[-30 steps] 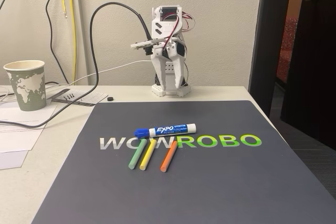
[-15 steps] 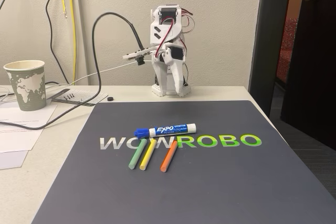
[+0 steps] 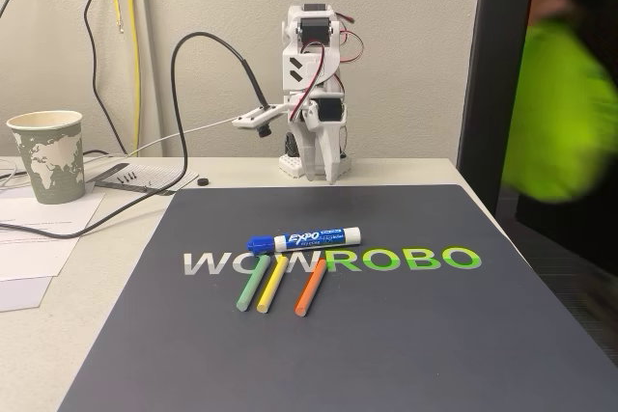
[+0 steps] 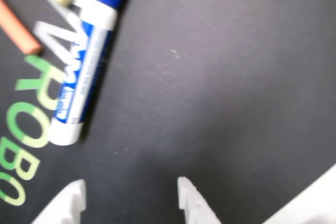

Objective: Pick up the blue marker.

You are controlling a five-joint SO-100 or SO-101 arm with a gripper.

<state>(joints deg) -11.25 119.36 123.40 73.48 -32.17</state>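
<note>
The blue marker (image 3: 304,238) lies flat on the dark mat (image 3: 386,335), across the WOWROBO lettering, with its blue cap pointing left in the fixed view. In the wrist view the marker (image 4: 79,77) runs along the upper left, cap toward the top edge. My gripper (image 4: 131,200) enters from the bottom edge, open, with nothing between its white fingertips (image 4: 191,203). It hangs above bare mat, behind the marker and apart from it. The white arm (image 3: 311,84) stands folded at the back of the table, behind the mat.
Green (image 3: 251,285), yellow (image 3: 271,284) and orange (image 3: 310,287) sticks lie just in front of the marker. A paper cup (image 3: 46,154), papers and cables occupy the table's left. A person's blurred bright green garment (image 3: 565,113) shows in the doorway at right.
The arm's wrist section with its camera has swung lower and the arm has shifted slightly right. A person in bright green has entered at the right. The marker has not moved.
</note>
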